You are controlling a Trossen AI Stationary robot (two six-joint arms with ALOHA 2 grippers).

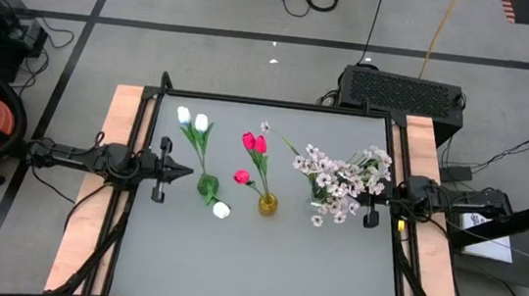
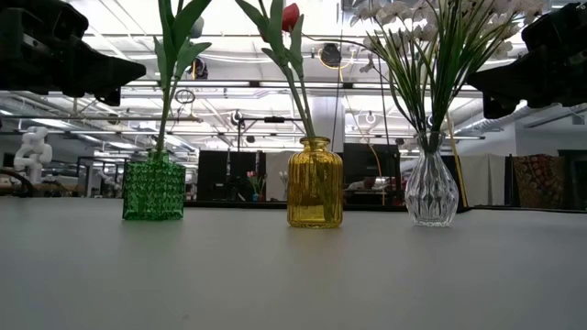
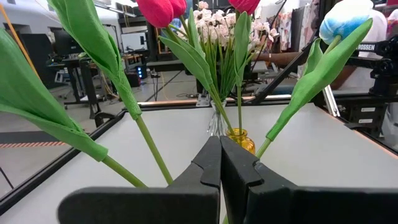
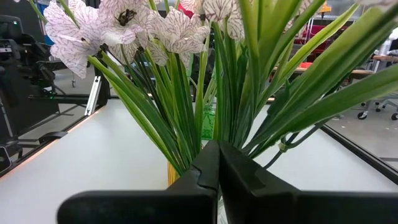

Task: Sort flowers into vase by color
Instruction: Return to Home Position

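**Sort looks done: every stem is in a vase, both arms out at the table sides**

- Flowers: white tulips are in the green vase. Pink-red tulips are in the yellow vase. Pale blossom sprays are in the clear vase.
- The three vases stand in a row across the middle of the table, each apart from its neighbour. One colour per vase, no mixing that I can see.
- No loose stems lying on the table in the high or low view. Judgement: sorting is complete and only parking the arms is left, if anything.
- Left gripper: at the left side, pointing inward, fingers pressed together and holding nothing. It is near the green vase but not touching it. Tulip leaves fan out just ahead of the tips in its wrist view.
- Right gripper: at the right side, fingers closed flat against each other, nothing between them. The spray's leaves are right in front of it. From above the blossoms overhang its tip, so I can't tell if they touch.
- Room to move: the near half of the table is bare, and so is the far strip behind the vases. It gets tight only where each gripper faces its nearest bouquet.
- Any further pull-back should go straight outward, toward the side rails, so the leaves and the tall, top-heavy stems aren't snagged.
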